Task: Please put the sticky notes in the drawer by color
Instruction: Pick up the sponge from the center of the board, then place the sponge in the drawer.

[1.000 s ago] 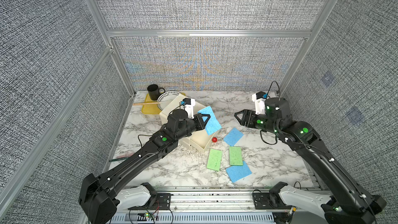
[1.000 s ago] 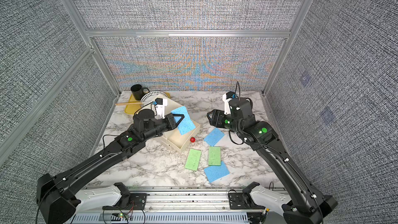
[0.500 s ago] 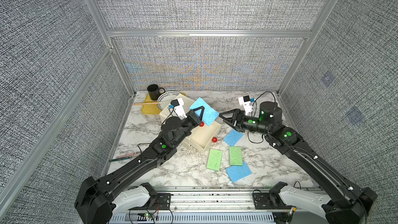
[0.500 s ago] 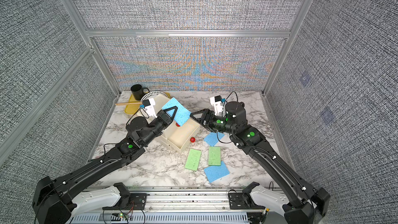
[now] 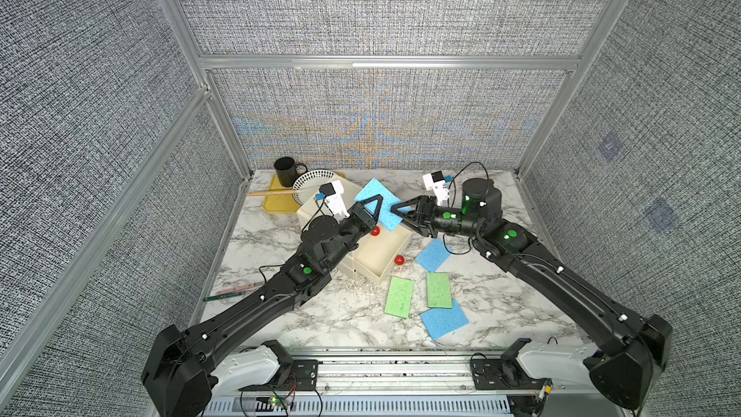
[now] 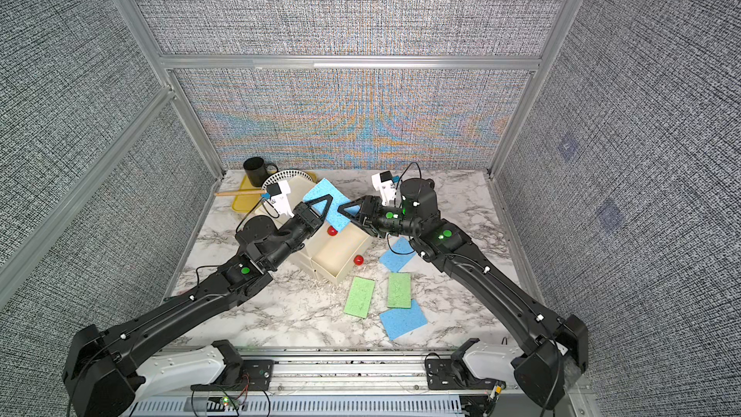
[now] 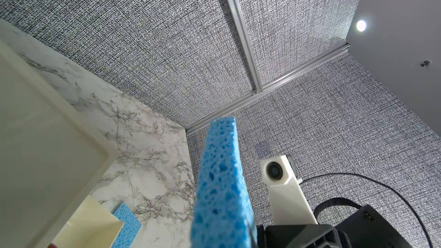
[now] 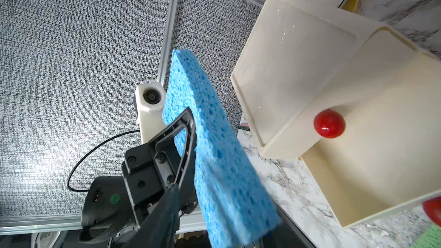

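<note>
A blue sticky note (image 5: pixel 377 193) (image 6: pixel 325 193) (image 8: pixel 202 115) hangs in the air over the cream drawer cabinet (image 5: pixel 309 210) (image 8: pixel 286 67). My left gripper (image 5: pixel 379 199) (image 6: pixel 327 199) is shut on its near edge. My right gripper (image 5: pixel 395 210) (image 6: pixel 343 210) (image 8: pixel 226 211) straddles the opposite edge, open, with a gap beside one finger. One drawer (image 5: pixel 381 254) (image 6: pixel 341 251) is pulled out, with a red knob (image 5: pixel 399 260) on its front. On the table lie two green notes (image 5: pixel 399 296) (image 5: pixel 439 290) and two blue ones (image 5: pixel 433 254) (image 5: pixel 444 319). No yellow notes are in view.
Behind the cabinet stand a black mug (image 5: pixel 285 170) and a white slotted bowl (image 5: pixel 316 185) on a yellow tray (image 5: pixel 274 200), with a wooden stick (image 5: pixel 272 193) across it. A pen (image 5: pixel 236 292) lies by the left wall.
The left gripper has carried the blue note up. The right arm has swung left to the note, and its jaws have narrowed around the note's edge.
</note>
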Tool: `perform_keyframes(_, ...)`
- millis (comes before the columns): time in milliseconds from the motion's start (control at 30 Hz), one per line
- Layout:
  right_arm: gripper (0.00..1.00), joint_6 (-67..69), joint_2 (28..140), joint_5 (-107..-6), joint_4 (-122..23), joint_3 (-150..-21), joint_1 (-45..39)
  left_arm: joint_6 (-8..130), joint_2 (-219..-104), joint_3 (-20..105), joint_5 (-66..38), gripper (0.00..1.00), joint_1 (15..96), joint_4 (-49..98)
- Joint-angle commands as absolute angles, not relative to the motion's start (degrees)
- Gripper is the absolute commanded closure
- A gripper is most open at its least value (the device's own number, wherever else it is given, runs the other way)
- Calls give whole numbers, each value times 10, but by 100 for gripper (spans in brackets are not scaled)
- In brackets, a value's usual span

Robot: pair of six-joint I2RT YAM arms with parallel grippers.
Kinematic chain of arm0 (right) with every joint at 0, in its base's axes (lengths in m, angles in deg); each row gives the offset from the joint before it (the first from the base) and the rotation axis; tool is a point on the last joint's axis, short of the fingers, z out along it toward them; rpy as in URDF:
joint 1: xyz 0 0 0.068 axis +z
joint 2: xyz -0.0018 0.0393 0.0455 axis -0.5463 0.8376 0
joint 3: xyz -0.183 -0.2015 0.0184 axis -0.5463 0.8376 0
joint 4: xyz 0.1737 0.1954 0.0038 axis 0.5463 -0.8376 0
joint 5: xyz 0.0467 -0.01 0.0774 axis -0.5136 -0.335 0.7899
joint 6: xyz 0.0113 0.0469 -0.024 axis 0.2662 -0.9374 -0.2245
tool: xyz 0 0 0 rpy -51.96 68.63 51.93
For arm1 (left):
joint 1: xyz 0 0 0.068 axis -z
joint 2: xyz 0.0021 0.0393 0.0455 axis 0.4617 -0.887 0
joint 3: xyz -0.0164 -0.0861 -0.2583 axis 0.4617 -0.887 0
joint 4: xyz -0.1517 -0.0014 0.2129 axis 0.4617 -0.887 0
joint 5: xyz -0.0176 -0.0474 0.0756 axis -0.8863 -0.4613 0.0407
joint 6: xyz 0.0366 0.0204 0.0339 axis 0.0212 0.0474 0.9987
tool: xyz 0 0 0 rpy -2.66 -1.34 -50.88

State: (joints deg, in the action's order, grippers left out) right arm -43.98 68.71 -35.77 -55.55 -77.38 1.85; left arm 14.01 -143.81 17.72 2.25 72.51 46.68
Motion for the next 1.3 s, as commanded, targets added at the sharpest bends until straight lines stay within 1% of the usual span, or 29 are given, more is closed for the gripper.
perform_keyframes(0,81,-430,687,-374,-553,-781,22,139,-1439,186,11,99,726,463)
perform_keyframes(33,92,-428,683,-382,-560,-779,23,141,-1438,190,8,99,726,450)
perform_keyframes(67,100,-424,680,-391,-568,-779,23,144,-1439,194,5,99,726,439)
perform_keyframes(100,100,-417,676,-400,-577,-779,23,146,-1441,199,1,92,726,428)
perform_keyframes(133,100,-409,672,-413,-594,-780,23,151,-1441,205,-5,77,726,413)
perform_keyframes(167,100,-399,668,-431,-615,-783,23,157,-1441,212,-8,54,726,397)
perform_keyframes(200,100,-388,665,-442,-632,-787,23,167,-1439,221,-8,38,726,372)
perform_keyframes(233,100,-380,661,-455,-657,-792,22,183,-1435,233,-3,29,726,339)
perform_keyframes(267,100,-362,658,-468,-680,-798,22,207,-1429,245,9,10,726,305)
perform_keyframes(300,100,-352,655,-474,-698,-801,21,234,-1422,256,23,0,726,270)
perform_keyframes(367,100,-339,645,-497,-736,-804,16,301,-1404,268,67,0,726,223)
perform_keyframes(533,100,-322,613,-570,-848,-800,-9,442,-1331,239,155,0,725,213)
perform_keyframes(667,100,-302,615,-592,-934,-807,-45,498,-1290,216,185,0,724,198)
perform_keyframes(800,100,-294,647,-551,-938,-797,-59,508,-1281,196,184,0,724,191)
perform_keyframes(933,100,-277,712,-478,-930,-809,-54,508,-1303,198,164,0,724,174)
perform_keyframes(1067,100,-283,756,-446,-898,-822,-38,519,-1347,234,145,0,723,123)
perform_keyframes(1267,100,-294,806,-415,-873,-841,-31,536,-1398,298,163,0,721,26)
